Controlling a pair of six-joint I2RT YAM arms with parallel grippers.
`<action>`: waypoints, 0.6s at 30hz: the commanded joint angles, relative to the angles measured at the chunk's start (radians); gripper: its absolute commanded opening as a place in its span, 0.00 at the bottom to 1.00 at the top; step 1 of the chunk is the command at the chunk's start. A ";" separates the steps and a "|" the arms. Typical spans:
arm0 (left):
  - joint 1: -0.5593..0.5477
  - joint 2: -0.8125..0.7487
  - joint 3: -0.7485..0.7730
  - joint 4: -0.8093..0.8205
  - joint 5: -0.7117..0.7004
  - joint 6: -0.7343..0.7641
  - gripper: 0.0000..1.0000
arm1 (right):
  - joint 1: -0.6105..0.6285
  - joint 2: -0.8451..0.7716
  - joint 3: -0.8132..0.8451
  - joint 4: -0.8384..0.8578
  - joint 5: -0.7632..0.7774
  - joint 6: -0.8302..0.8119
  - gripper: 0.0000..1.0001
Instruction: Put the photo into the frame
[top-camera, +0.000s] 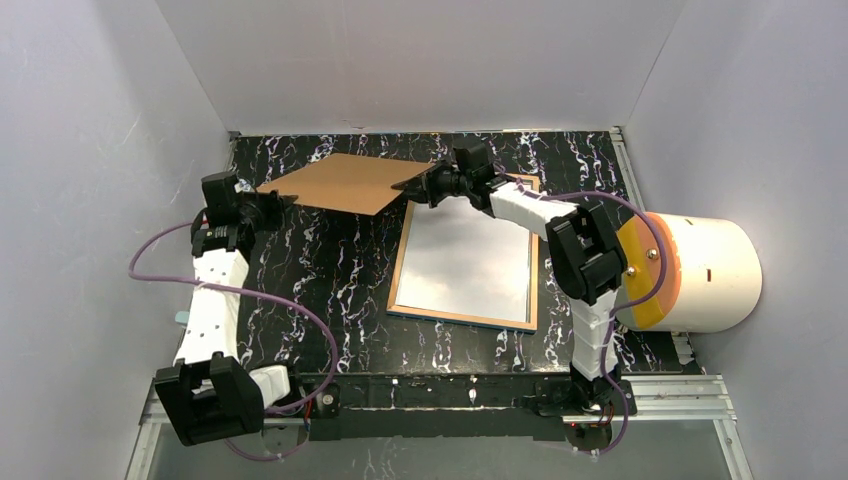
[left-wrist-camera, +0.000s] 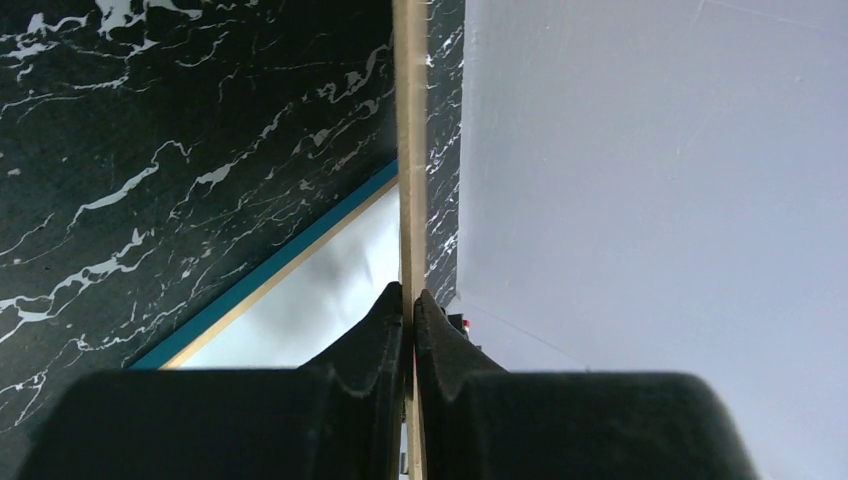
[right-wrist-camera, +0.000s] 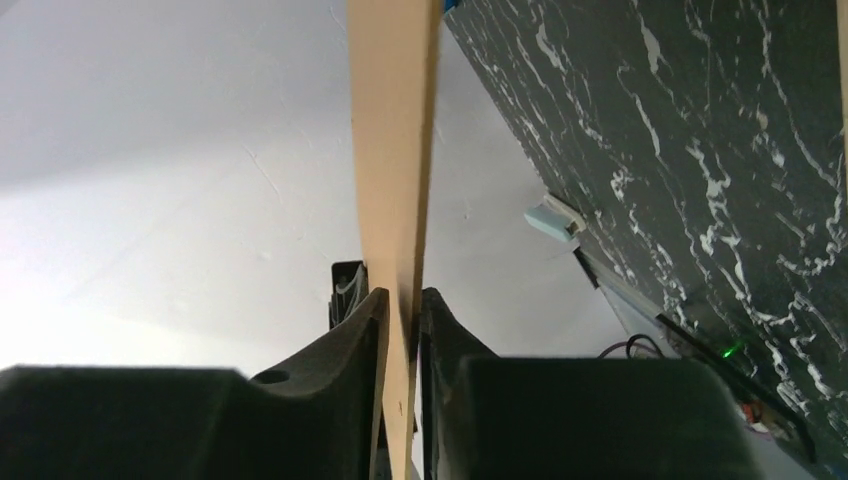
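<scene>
- We see the brown backing board (top-camera: 345, 182) raised and tilted between the two grippers, over the far side of the black marbled table (top-camera: 320, 280).
- The left gripper (top-camera: 278, 204) is clamped tight on the board's left corner.
- The right gripper (top-camera: 412, 188) has the opposite edge between its fingers; we cannot tell whether they pinch it.
- The frame (top-camera: 460, 319) lies flat on the table, right of centre, its far edge beneath the right arm.

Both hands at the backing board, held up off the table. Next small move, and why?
Probably open the right hand and back it off: the left hand is clamped on the opposite edge of the backing board, so it alone could carry it clear of the frame.
</scene>
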 joint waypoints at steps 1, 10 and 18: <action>-0.003 0.019 0.099 -0.047 -0.044 0.053 0.00 | 0.019 -0.132 -0.062 0.173 -0.086 0.052 0.35; -0.003 0.087 0.178 -0.073 -0.023 0.045 0.00 | -0.026 -0.310 -0.282 0.265 -0.166 -0.032 0.68; -0.003 0.138 0.219 -0.061 0.013 0.012 0.00 | -0.086 -0.460 -0.166 0.090 -0.111 -0.743 0.70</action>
